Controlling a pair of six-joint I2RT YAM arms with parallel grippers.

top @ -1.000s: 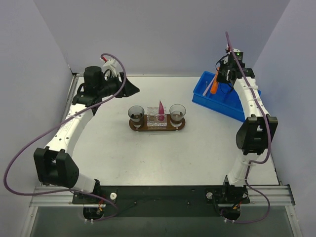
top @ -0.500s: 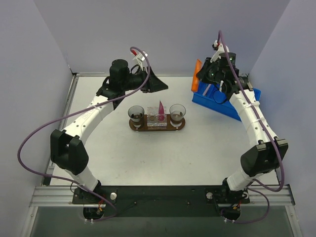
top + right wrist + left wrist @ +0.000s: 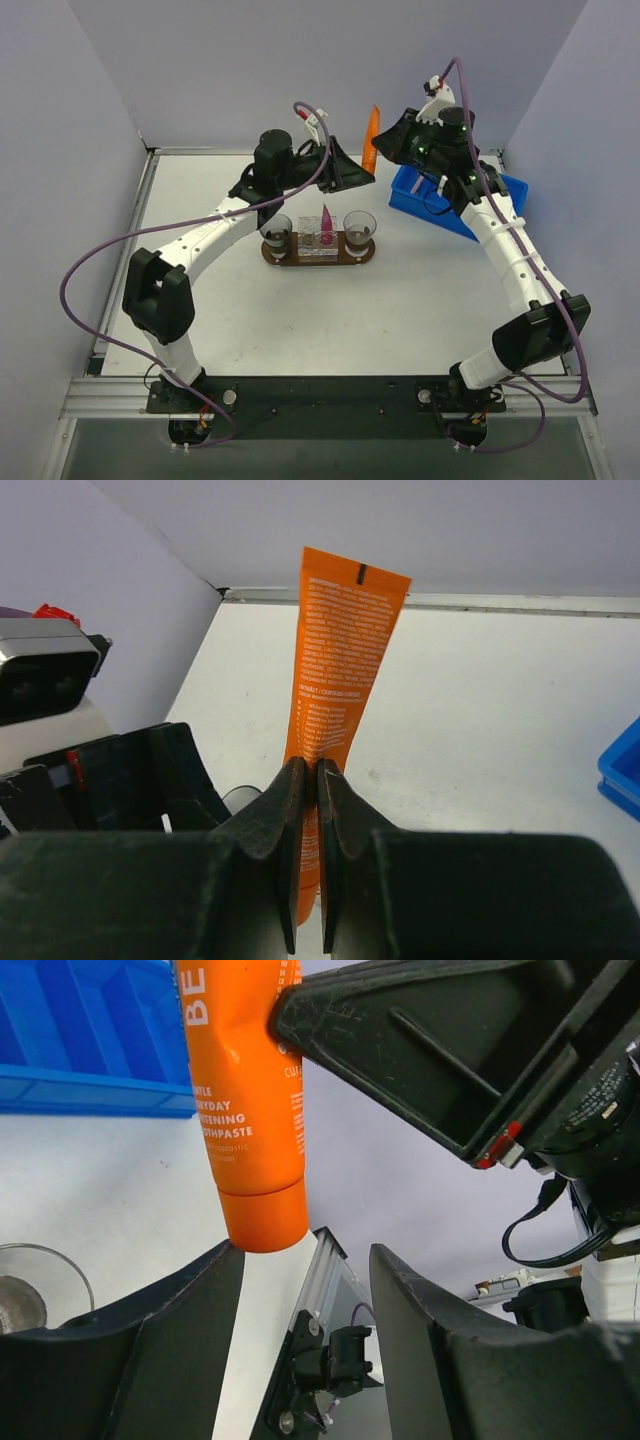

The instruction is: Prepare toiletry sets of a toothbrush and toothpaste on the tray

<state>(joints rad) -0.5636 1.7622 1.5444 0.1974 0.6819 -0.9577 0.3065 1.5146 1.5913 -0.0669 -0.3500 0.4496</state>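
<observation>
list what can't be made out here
Orange wedge-shaped toothpaste tube: left wrist view, crimped end cut off by top edge; right wrist view, cap hidden behind the right gripper's fingers.
Blue rectangular plastic bin: top view, contents partly hidden by right arm.
Glass cups on the dark-brown wooden tray: top view, contents too small.

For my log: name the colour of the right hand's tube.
Orange toothpaste; best in left wrist view.

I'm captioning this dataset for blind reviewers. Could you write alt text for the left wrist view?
An orange toothpaste tube hangs cap-down, pinched by the right tool, its cap close to the tips of the open left tool. A blue bin sits behind, and part of a glass cup shows at lower left.
</observation>
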